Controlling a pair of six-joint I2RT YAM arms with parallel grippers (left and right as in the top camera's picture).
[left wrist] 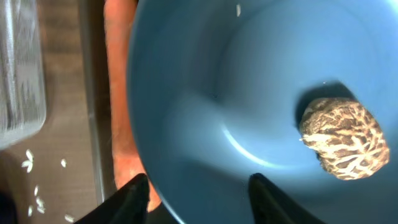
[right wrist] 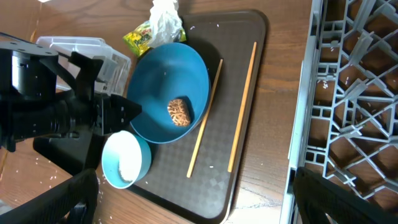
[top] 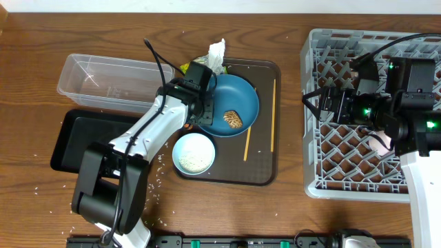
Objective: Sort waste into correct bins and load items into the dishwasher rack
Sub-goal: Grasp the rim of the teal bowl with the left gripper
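Orange carrot [left wrist: 121, 93] lies on the dark brown serving tray [top: 265, 172], partly hidden by the rim of the dark blue dish [top: 238, 93] on the side nearest the left arm. I see the left gripper [left wrist: 199, 190] straddling that rim, with one finger outside by the carrot and one inside the dish. Whether the jaws actually pinch the rim I cannot tell.

The brown food lump [top: 233, 119] sits inside the dish. The white bowl [top: 175, 153], holding rice [top: 195, 157], stands just beside the dish on the same tray. Two wooden chopsticks [top: 273, 114] lie to the dish's right. The crumpled tissue [top: 217, 55] and snack wrapper [right wrist: 138, 34] rest at the tray's far edge. The clear tub [top: 103, 83] and black tray [top: 76, 138] stand left of the serving tray.

The right gripper [top: 315, 103] hangs over the grey dishwasher rack [top: 344, 165], jaws spread wide with nothing between them.
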